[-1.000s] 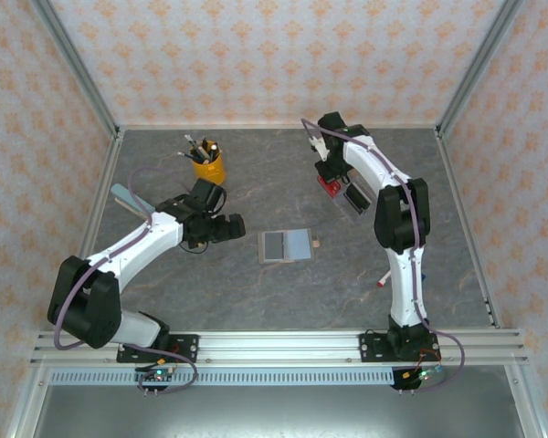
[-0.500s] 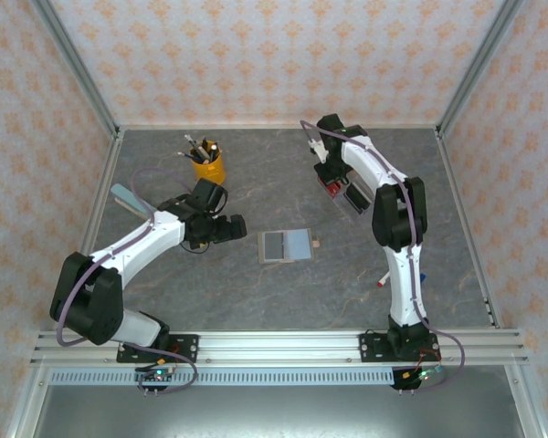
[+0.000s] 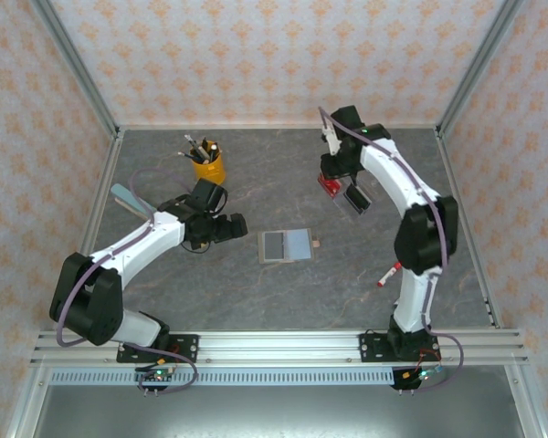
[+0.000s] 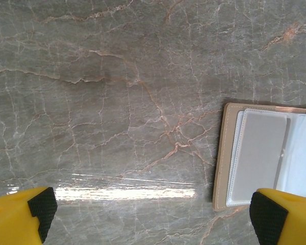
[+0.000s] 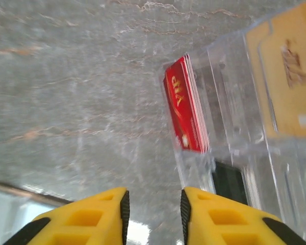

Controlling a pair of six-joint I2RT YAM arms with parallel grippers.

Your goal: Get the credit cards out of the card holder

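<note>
The card holder [image 3: 283, 245] lies open and flat mid-table, its pale inner slots [image 4: 260, 153] facing up. My left gripper [image 3: 230, 228] hovers just left of it, open wide [image 4: 153, 219] over bare table. A stack of red credit cards [image 5: 186, 109] stands in a clear tray [image 5: 222, 61], with a tan-orange card [image 5: 283, 76] and a black card [image 5: 229, 181] in neighbouring slots. My right gripper [image 3: 331, 172] hangs over the tray's red end [image 3: 327, 185], open [image 5: 153, 214] with nothing between its fingers.
A yellow cup of pens [image 3: 207, 166] stands at the back left. A light-blue block [image 3: 128, 196] lies near the left wall. A red marker [image 3: 388, 274] rests by the right arm, and a small tan piece [image 3: 316, 244] lies right of the holder.
My right gripper has opened and lifted off the red cards, leaving them in the tray; its arm swung to the right. The left arm has not moved.
</note>
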